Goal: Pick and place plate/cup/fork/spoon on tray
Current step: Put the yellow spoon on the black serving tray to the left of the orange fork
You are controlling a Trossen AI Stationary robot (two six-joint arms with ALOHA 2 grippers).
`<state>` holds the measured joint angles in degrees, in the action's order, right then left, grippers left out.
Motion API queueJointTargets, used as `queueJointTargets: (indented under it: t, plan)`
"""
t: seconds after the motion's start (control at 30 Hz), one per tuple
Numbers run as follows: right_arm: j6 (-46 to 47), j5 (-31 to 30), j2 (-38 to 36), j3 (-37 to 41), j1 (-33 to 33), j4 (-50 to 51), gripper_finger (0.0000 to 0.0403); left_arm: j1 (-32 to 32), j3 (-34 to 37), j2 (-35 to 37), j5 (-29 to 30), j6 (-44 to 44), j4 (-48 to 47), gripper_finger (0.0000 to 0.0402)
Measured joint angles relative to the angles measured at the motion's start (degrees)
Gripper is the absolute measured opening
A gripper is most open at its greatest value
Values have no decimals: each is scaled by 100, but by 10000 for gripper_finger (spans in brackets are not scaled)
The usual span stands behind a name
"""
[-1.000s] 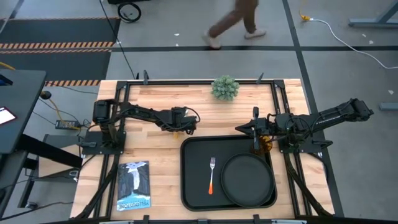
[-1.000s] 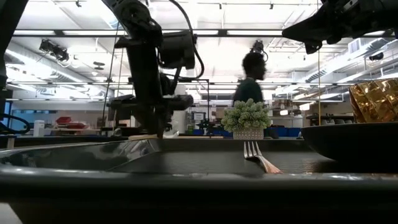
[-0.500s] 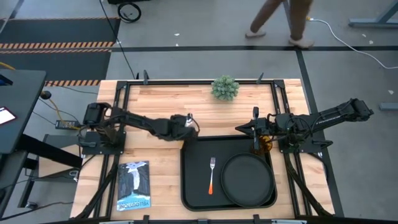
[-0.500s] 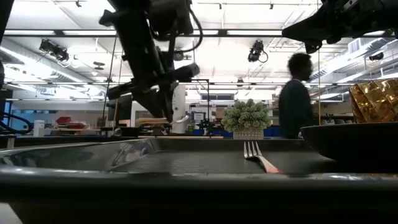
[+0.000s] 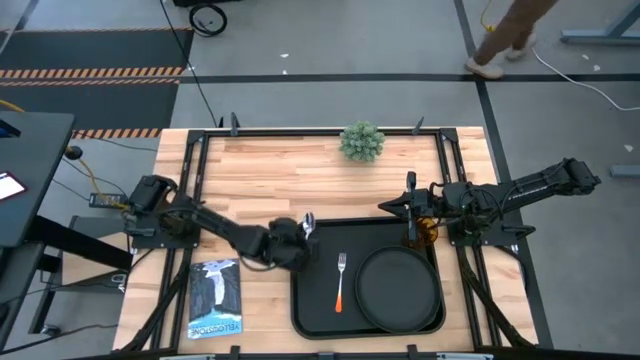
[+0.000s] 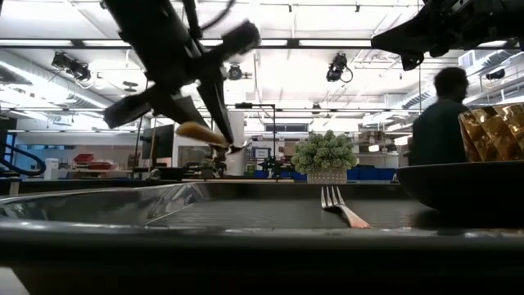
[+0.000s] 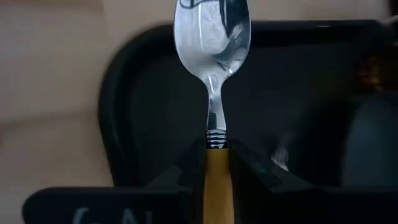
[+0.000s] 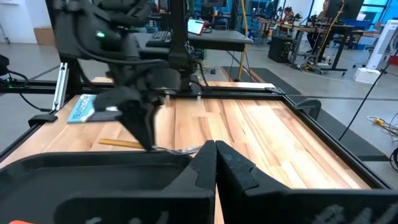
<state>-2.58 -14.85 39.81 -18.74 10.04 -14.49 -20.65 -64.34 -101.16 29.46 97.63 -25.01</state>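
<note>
My left gripper (image 5: 298, 237) is by the tray's far left corner, shut on the spoon (image 7: 213, 74), whose silver bowl (image 5: 308, 220) is at the black tray's (image 5: 310, 300) left rim. The fork (image 5: 340, 281) lies in the tray, tines toward the far edge. The round black plate (image 5: 400, 290) rests flat in the tray's right half. The amber cup (image 5: 426, 232) stands at the tray's far right corner. My right gripper (image 5: 392, 207) is shut and empty, level above the table beside the cup. My left gripper pinches the spoon's yellow handle (image 7: 216, 169) between its two fingers, just behind the silver neck. The fingers come from above, slanting down, and lie across the handle. The spoon is lifted clear of the table, its bowl (image 6: 237, 147) a little lower than the handle end.
A small potted plant (image 5: 362, 141) stands at the table's far edge. A booklet (image 5: 215, 297) lies near the table's front left. A person (image 6: 438, 115) walks in the room behind the table. Bare wood lies between the plant and the tray.
My left gripper has risen with the spoon and gone toward the table's near edge, along the tray's left rim. The spoon has come off the table and tipped, bowl end lower. The person behind has walked to the right.
</note>
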Motion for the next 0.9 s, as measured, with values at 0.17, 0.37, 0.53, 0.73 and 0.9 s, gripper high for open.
queueJointTargets:
  t: [0.17,0.37,0.53,0.73,0.9]
  plan:
    - [-7,55,0,0,2,33,8,-436,0,-34,460,770,587,69]
    - [-56,217,0,0,2,55,8,-706,-64,-424,701,986,1688,68]
    - [-58,219,-1,0,2,89,8,-865,-519,-874,786,1110,1738,67]
    - [-56,218,0,0,2,72,8,-1041,-1386,-1329,897,1276,932,67]
    - [-58,217,0,0,2,-9,8,-1203,-2052,-1587,1102,1743,-160,67]
